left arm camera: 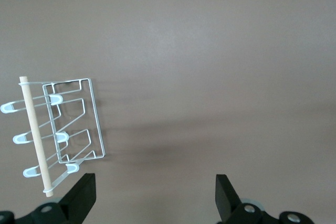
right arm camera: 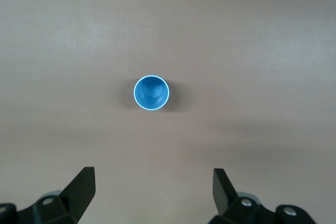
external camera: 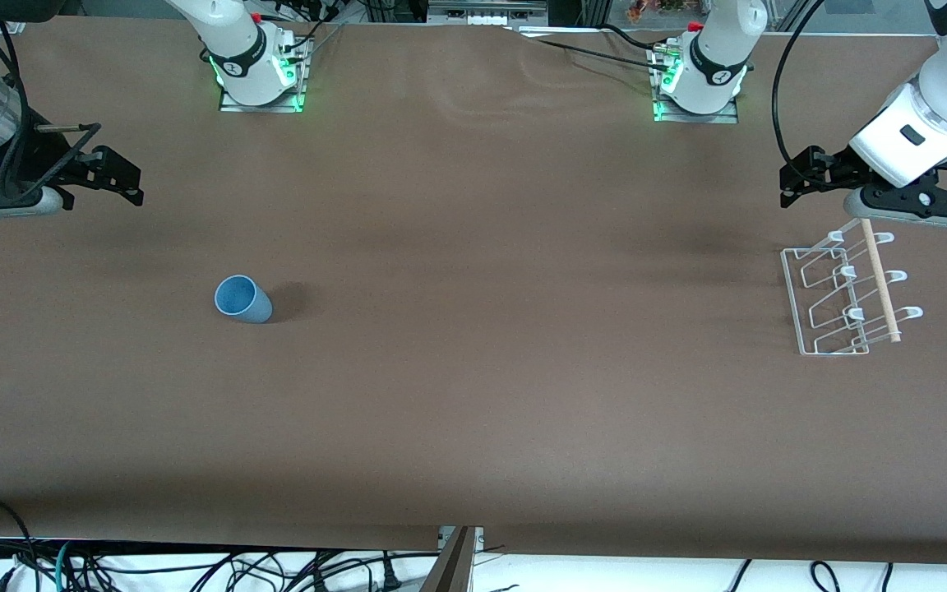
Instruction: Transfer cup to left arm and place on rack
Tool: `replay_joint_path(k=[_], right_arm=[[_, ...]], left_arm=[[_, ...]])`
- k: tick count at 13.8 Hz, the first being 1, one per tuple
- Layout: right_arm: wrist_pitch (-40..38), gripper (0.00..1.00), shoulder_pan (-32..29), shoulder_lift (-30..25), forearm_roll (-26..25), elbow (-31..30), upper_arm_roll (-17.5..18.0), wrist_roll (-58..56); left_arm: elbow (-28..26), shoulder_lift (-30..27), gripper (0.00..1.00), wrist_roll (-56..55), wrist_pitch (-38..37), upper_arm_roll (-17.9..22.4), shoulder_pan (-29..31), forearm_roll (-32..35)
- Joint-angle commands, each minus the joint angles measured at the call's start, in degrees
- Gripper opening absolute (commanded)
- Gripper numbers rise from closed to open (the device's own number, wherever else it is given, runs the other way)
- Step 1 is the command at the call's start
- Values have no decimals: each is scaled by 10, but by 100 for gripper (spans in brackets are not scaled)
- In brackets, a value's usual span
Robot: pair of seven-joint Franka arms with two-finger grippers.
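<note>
Both arms run out of the front view at its side edges; the cup's (external camera: 243, 299) base seems hidden.

The cup (external camera: 242, 299) is showing plain light blue, a brighter blue inside, with a paler rim. The rack (external camera: 831, 304) is showing white wire with white-tipped pegs, and its dowel (external camera: 880, 279) is showing light, unpainted wood. The table (external camera: 473, 395) is showing an even, matte brown with no pattern, darkening to soft shadow at 3 o'clock of the cup. The left arm (external camera: 946, 90) is showing white shells with black joints, and the left gripper (external camera: 787, 185) is showing black fingers under a white hand. The right gripper (external camera: 132, 187) is showing black with a pale grey-white underside below a silver wrist cylinder. Green lights are glowing at both arm bases.
</note>
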Motion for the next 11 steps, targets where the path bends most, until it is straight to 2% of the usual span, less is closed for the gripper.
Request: replay_joint_path(k=[1,11], right_arm=[[-12,99,-8,1,-3,10,7,9],[-12,99,-7,2,-1,14,7,13]], left_arm=[[30,19,100,-9,-18,-2,0,16],[31,12,100,-7,-24,-6,1,9]])
